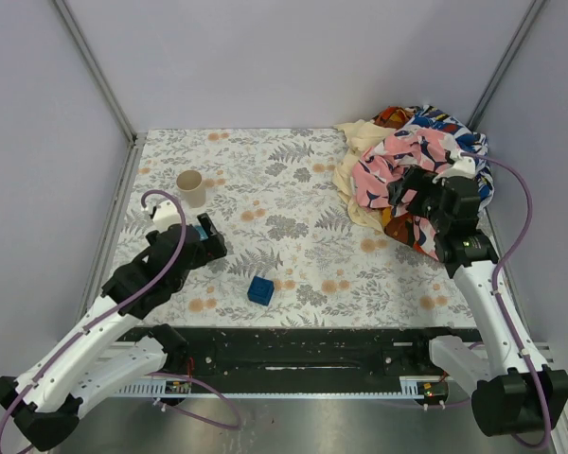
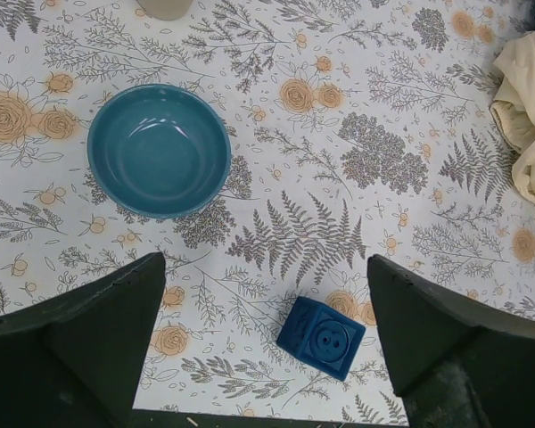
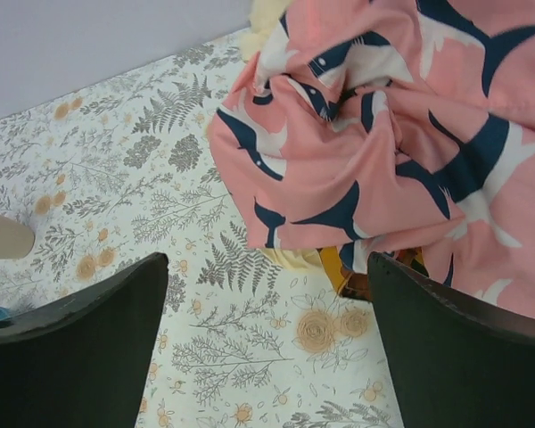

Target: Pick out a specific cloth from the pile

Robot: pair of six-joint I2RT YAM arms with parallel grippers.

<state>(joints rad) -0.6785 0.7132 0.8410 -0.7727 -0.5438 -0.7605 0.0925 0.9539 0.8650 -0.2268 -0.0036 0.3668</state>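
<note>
My left claw [image 1: 208, 241] is wide open and holds nothing. Its own camera shows a teal bowl [image 2: 159, 149] on the table [image 2: 339, 53], ahead of the claw and on the side of its left finger. The top camera hardly shows that bowl, because the claw hangs over it. A blue cube [image 2: 321, 337] sits just in front of the claw, between the fingers and nearer the right one. From above, the cube is off to the claw's side, apart from it. A tan cup [image 1: 191, 187] stands past the bowl. The left wrist camera only catches its bottom edge. Far ahead and to the right of this claw, the edge of a cream cloth [image 2: 526, 107] pokes into the picture.

My right claw [image 1: 409, 194] is wide open too, with nothing in it. From above it sits at the near edge of the pile [image 1: 412, 156], over the cloths. Its own camera shows more. A pink cloth [image 3: 383, 152] with dark blue bird shapes fills the space ahead and over the right finger. Under the near edge of that pink cloth, a small patch of the yellow-orange cloth [image 3: 333, 266] peeks out. It lies between the fingers, closer to the right one, and most of it is hidden. In the top view I can pick that cloth out of the pile.
</note>
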